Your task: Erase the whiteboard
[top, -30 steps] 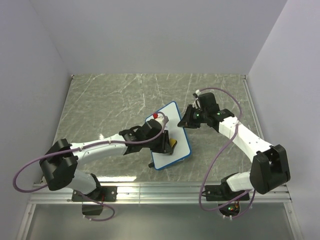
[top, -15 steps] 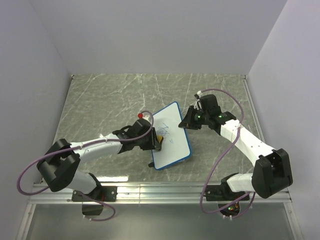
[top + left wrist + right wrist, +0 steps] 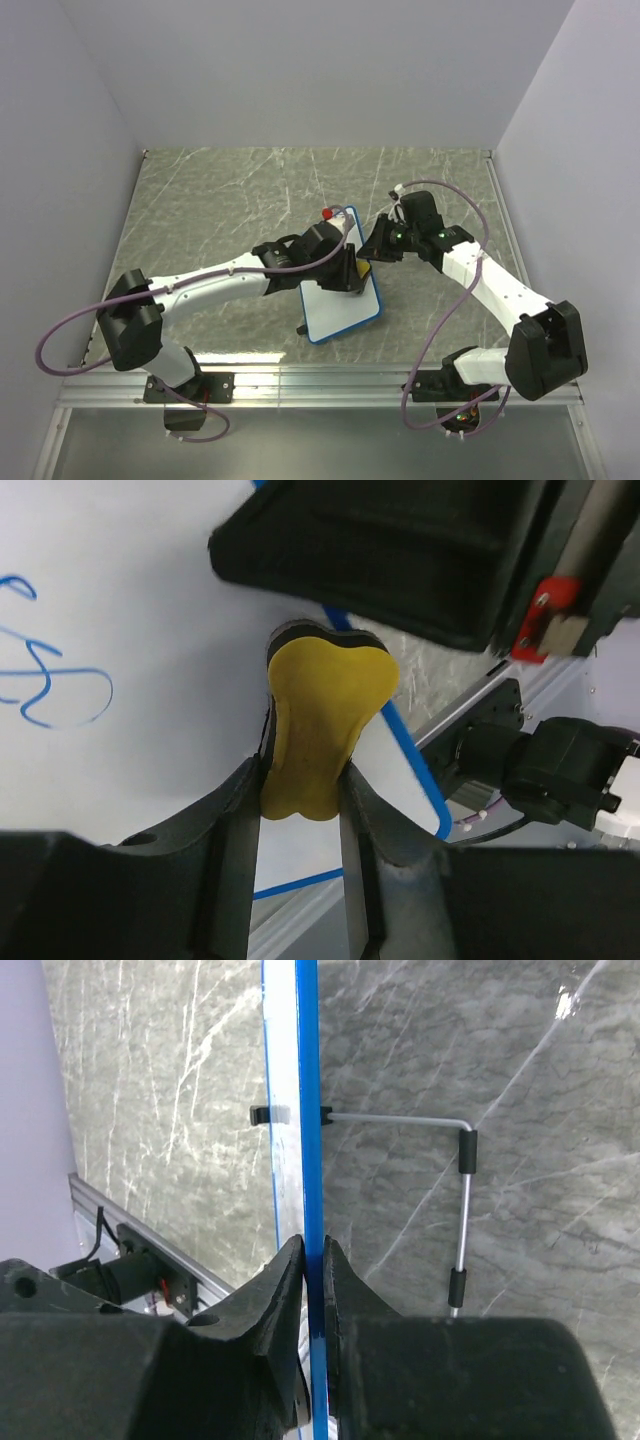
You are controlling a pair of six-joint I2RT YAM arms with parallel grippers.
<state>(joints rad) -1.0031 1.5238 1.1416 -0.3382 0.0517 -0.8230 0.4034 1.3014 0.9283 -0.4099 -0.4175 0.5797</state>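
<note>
Top view: board [image 3: 338, 312] is sitting near the centre of the desk [image 3: 200, 200], a touch toward 5 o'clock. Its long axis is running 11 to 5 o'clock, with a blue frame all round.
- Left arm is reaching in from 8 o'clock. Left pincer [image 3: 350, 272] is hanging over the board's upper half.
- Right arm is coming in from 4 o'clock. Right pincer [image 3: 372, 246] is meeting the board's rim on its 2 o'clock side.

Left wrist view: left pincer [image 3: 300, 780] is clenching the eraser [image 3: 322, 715], which is yellow and bone-shaped with a dark pad beneath.
- One finger [image 3: 238, 820] is pressing each narrow side of the eraser.
- Eraser appears to be resting against the white face of the board [image 3: 150, 590], with the blue frame edge just beside it at 4 o'clock.
- Blue scribbles [image 3: 55, 675] are showing at 9 o'clock of the eraser, well apart from it and not yet wiped.

Right wrist view: board [image 3: 307, 1080] is showing edge-on, a thin blue line running 12 to 6 o'clock.
- Right pincer [image 3: 312, 1255] is grasping that frame edge, with fingers [image 3: 270, 1300] closing on either face.
- A wire stand [image 3: 462, 1190] with black sleeves is jutting from one face of the board toward 3 o'clock, then turning down toward 6.
- Grey marbled desk [image 3: 520, 1050] is lying behind it.
- Cannot tell from this view whether the stand's foot is touching the desk.
</note>
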